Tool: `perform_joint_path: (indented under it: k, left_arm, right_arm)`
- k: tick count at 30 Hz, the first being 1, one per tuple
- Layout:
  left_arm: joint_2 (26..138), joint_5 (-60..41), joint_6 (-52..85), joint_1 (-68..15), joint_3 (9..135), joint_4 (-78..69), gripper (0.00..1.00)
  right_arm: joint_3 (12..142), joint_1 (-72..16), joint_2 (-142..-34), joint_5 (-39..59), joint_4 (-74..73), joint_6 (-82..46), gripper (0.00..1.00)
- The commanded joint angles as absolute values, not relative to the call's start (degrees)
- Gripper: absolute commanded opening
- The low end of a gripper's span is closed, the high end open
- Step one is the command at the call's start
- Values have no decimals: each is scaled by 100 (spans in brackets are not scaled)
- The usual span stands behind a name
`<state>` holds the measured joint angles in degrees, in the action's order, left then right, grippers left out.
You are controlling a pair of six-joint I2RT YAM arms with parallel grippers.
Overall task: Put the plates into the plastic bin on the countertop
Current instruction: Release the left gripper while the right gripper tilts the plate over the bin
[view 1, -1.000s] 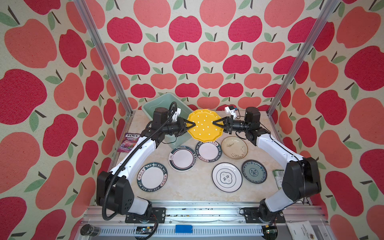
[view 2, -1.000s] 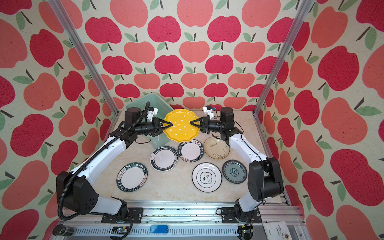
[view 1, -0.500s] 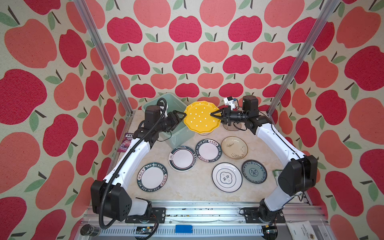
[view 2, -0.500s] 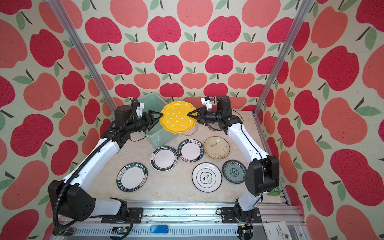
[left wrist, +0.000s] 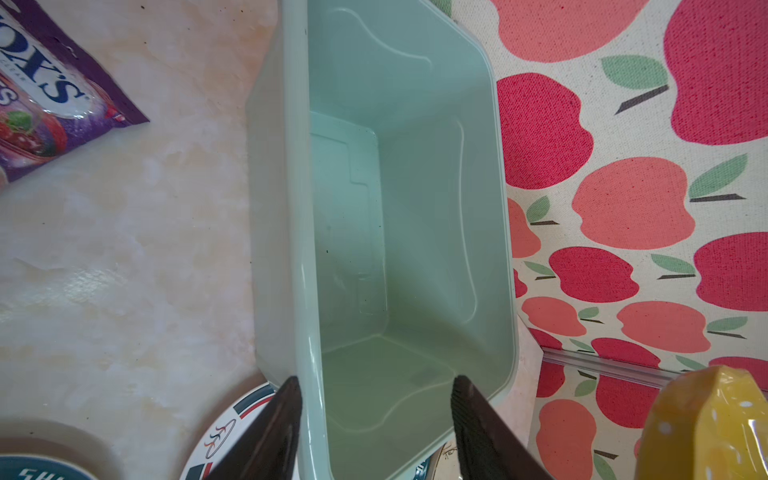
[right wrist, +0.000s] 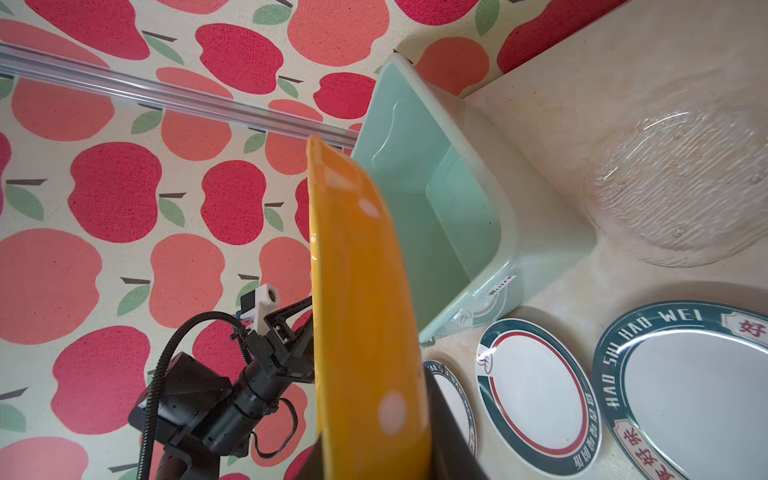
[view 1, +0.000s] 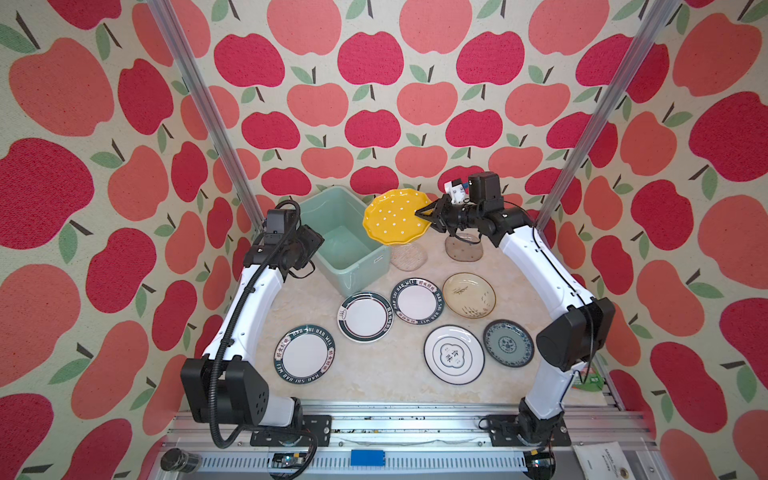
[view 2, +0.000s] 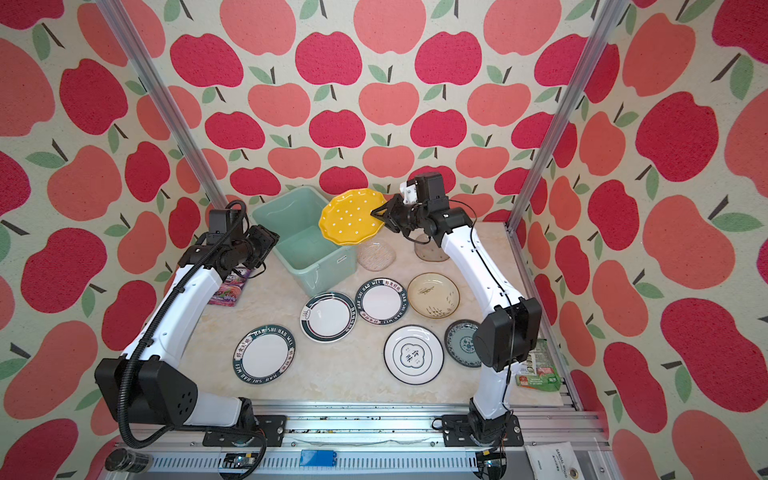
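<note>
The yellow scalloped plate with white dots [view 1: 395, 216] hangs tilted about over the right rim of the empty mint-green plastic bin [view 1: 357, 266], which stands at the far left corner of the beige marbled surface [view 1: 374, 386]. The right claw [view 1: 424, 214] pinches the plate's edge. The left claw [left wrist: 374, 379] is wide and holds nothing. No plate is inside yet: six round plates [view 1: 365, 316] and two translucent glass plates [view 1: 409, 256] lie on the surface.

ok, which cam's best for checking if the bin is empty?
Left wrist view: it looks right down into the plastic bin, floor and walls bare. Both top views show the bin small, the yellow plate overlapping one corner. In the right wrist view that plate hides part of the inside.
</note>
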<state>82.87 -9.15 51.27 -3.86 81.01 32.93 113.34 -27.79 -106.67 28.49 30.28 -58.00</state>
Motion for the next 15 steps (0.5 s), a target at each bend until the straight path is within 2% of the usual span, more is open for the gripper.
perform_joint_path:
  k: [1,8,10,15]
  left_arm:
    - [8295,-1150,4998,-371,8303,3120,63]
    - [8112,-2246,5339,-290,7884,2054,72]
    - [8056,-2457,5374,-299,7862,2037,76]
    - [7926,-2749,5756,-379,7817,2156,79]
  right_arm:
    - [12018,-2986,-10844,2444,2996,-6016,0]
    - [13306,-3313,-11670,1784,3532,-6147,0]
    - [13547,-3339,-11867,1729,3568,-6243,0]
    - [13669,-3399,-12168,1653,3245,-6752,0]
